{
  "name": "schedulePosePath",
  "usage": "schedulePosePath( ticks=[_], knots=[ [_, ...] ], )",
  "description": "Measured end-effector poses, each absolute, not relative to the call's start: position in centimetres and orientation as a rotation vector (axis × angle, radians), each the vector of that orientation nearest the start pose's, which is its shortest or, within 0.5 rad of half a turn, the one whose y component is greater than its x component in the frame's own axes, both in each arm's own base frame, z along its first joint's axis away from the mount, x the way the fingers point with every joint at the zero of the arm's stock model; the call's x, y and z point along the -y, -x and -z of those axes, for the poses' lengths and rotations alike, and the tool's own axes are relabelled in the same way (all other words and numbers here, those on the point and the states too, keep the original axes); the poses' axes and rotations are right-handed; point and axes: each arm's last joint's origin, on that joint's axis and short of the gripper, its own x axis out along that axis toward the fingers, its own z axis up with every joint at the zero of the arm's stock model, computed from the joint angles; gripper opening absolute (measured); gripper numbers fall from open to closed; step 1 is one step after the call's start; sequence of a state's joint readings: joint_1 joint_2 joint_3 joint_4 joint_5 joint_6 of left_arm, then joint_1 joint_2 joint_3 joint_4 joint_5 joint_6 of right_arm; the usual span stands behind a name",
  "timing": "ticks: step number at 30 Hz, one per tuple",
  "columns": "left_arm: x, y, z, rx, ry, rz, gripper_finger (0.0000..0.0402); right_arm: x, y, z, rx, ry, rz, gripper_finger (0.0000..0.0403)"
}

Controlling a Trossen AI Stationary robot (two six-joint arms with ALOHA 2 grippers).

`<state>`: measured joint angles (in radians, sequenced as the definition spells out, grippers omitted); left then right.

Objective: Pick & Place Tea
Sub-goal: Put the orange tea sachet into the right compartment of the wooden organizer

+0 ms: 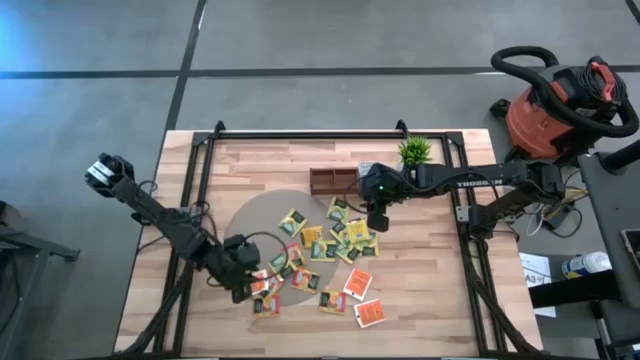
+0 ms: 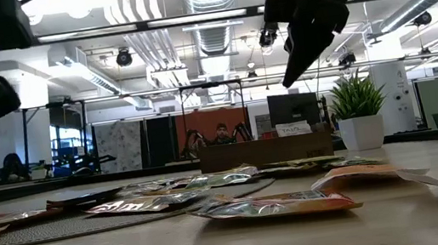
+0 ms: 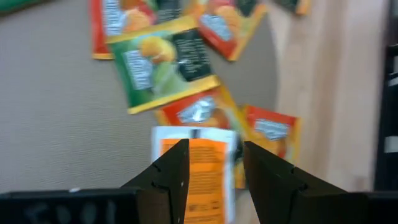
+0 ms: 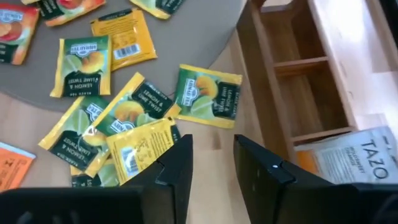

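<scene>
Right pincer (image 1: 377, 222): hangs raised above the table (image 1: 440, 300), just near of the brown wooden tray (image 1: 330, 182), over the right part of the tea spread; fingers apart, nothing between them. Below it, seen from its wrist: yellow and green sachets (image 4: 134, 118) lying flat and overlapping, some on the round grey mat (image 1: 255, 215), some on bare wood. Left pincer (image 1: 248, 282): sits low at the near-left edge of the spread, over the mat's near rim; fingers apart, framing a white-and-orange sachet (image 3: 208, 180) that lies flat beneath them, with no grip on it to be seen. Tea sachets (image 1: 325, 255): scattered loose across the middle of the table, from the mat rightward, orange-red ones toward the near side, green and yellow ones closer to the tray. One pale sachet marked TAZO (image 4: 354, 155): lies in the tray, in an end compartment; other compartments in sight bare. Small green potted plant (image 1: 415, 150): stands just far-right of the tray.
</scene>
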<state>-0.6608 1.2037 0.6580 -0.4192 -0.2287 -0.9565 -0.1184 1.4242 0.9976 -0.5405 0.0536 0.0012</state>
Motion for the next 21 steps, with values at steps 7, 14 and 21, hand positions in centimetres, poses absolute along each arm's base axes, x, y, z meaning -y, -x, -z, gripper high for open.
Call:
schedulePosePath(
  ticks=[7,14,21],
  knots=[
    [14.8,-17.3,-17.9,-0.959,0.442,-0.067,0.0138,2.6,-28.5,-23.4,-0.983,-0.067,0.155,0.0111],
    [17.0,-19.7,-16.5,-1.015,0.337,-0.078,0.0137,2.3,-28.5,-23.3,-0.984,-0.069,0.15,0.0107],
    [19.0,-21.3,-15.9,-1.093,0.273,-0.129,0.0137,2.3,-28.5,-23.3,-0.983,-0.082,0.158,0.0109]
  ],
)
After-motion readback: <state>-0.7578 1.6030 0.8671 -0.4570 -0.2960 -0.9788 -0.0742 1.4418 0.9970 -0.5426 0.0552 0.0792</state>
